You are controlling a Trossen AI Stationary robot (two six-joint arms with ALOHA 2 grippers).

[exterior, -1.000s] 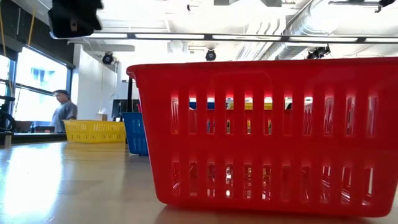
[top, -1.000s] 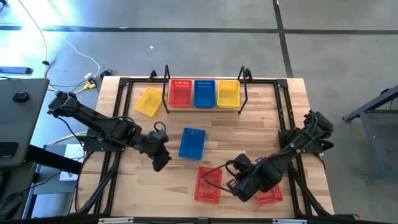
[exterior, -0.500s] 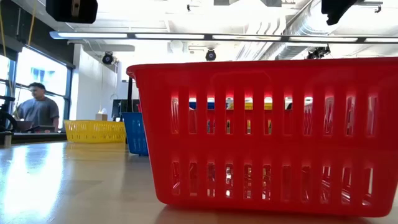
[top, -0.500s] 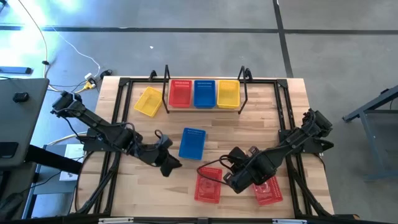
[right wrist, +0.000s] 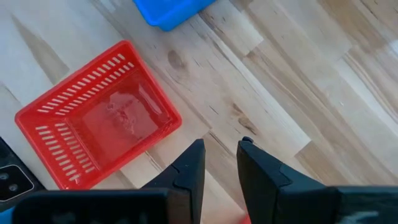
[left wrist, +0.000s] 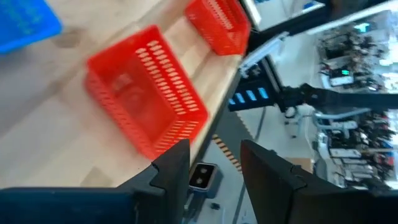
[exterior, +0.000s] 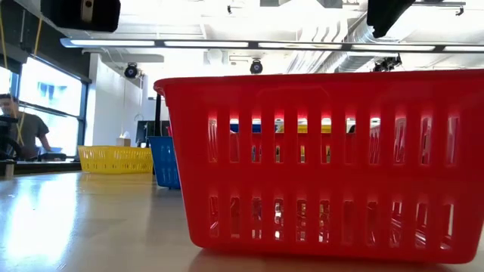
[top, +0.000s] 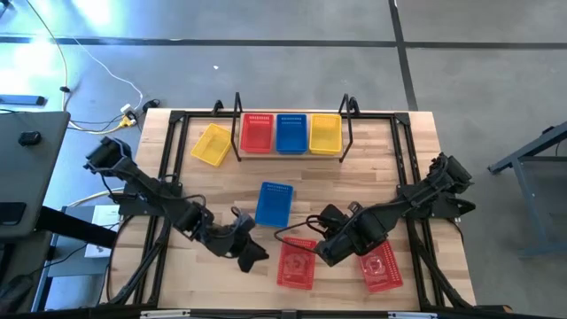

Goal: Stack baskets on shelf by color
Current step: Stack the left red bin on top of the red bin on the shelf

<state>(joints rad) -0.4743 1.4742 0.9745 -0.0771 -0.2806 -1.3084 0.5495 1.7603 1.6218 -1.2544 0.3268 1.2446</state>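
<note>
Shelf: the shelf is standing at the far edge of the wooden surface, its black wire posts rising at both ends.
Baskets on shelf: a red basket on the shelf, a blue basket on the shelf and a yellow basket on the shelf are sitting side by side in one row, each narrowly apart from its neighbour.
Loose yellow: a loose yellow basket is lying tilted just beside the shelf's left post.
Loose blue: a loose blue basket is resting near the middle of the surface.
Loose red: a near red basket is sitting at the front edge; a second red basket is lying to its right, apart from it.
Left hand: the left hand is hovering just left of the near red basket, fingers standing apart and gripping nothing.
Right hand: the right hand is hanging over the near red basket's right rim, fingers parted by a narrow gap, empty.
Room: a person is showing far behind the surface, by the window.
</note>
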